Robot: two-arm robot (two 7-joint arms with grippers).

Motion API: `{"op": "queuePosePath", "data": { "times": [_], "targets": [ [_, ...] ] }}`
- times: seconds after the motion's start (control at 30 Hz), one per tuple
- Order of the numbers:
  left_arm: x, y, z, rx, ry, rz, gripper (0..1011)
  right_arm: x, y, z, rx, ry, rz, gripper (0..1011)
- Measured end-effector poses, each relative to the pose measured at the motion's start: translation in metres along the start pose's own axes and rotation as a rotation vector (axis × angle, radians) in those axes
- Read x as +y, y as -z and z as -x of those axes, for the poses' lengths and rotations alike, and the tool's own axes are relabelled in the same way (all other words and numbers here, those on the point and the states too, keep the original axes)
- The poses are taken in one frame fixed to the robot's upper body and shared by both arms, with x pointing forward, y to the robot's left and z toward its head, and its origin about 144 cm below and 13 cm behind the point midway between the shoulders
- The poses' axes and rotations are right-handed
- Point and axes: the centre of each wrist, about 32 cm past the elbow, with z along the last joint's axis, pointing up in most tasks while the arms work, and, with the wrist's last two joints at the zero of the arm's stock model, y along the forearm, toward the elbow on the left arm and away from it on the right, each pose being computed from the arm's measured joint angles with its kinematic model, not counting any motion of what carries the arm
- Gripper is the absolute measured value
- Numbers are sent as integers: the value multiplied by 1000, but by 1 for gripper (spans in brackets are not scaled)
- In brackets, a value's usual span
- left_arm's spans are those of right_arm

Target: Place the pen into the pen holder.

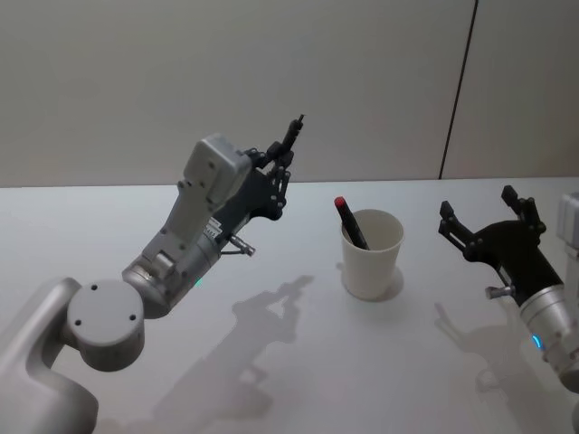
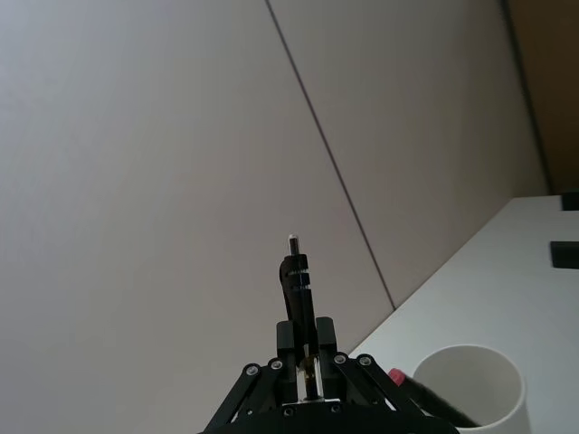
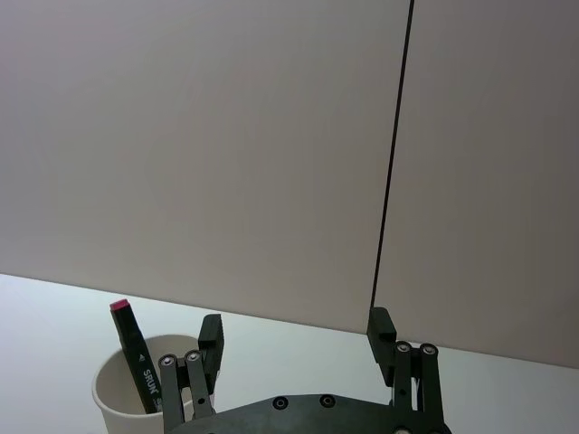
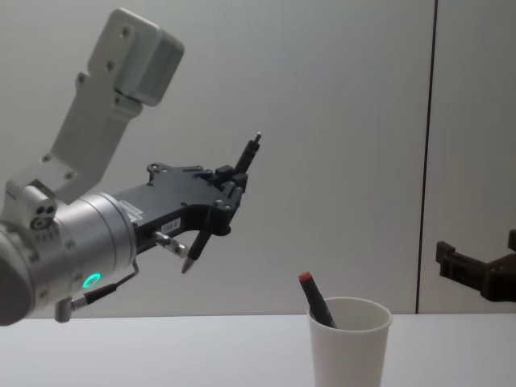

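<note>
A slim black pen (image 1: 291, 136) (image 4: 246, 157) (image 2: 298, 280) is held high above the table with my left gripper (image 1: 280, 163) (image 4: 230, 184) (image 2: 306, 334) shut on it. The pen is tilted, its lower tip pointing down and left in the chest view. It hangs to the left of the pen holder (image 1: 373, 258) (image 4: 348, 347) (image 2: 470, 384) (image 3: 113, 398), a white paper cup standing upright on the table. A black marker with a red cap (image 1: 348, 220) (image 4: 317, 298) (image 3: 136, 348) leans inside the cup. My right gripper (image 1: 478, 206) (image 3: 295, 325) (image 4: 480, 250) stands open to the cup's right, holding nothing.
The white table (image 1: 271, 362) carries the cup and the arms' shadows. A plain wall with a dark vertical seam (image 1: 457, 90) stands behind it.
</note>
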Motion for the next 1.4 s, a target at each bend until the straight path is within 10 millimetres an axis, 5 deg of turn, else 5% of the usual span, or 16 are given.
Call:
{"op": "queuePosePath", "data": {
  "times": [0.77, 1.4],
  "targets": [
    [0, 15, -36, 32, 355, 86, 142, 0, 0, 0, 0, 0, 0, 1002],
    [4, 23, -48, 36, 453, 124, 142, 0, 0, 0, 0, 0, 0, 1002]
  ]
}}
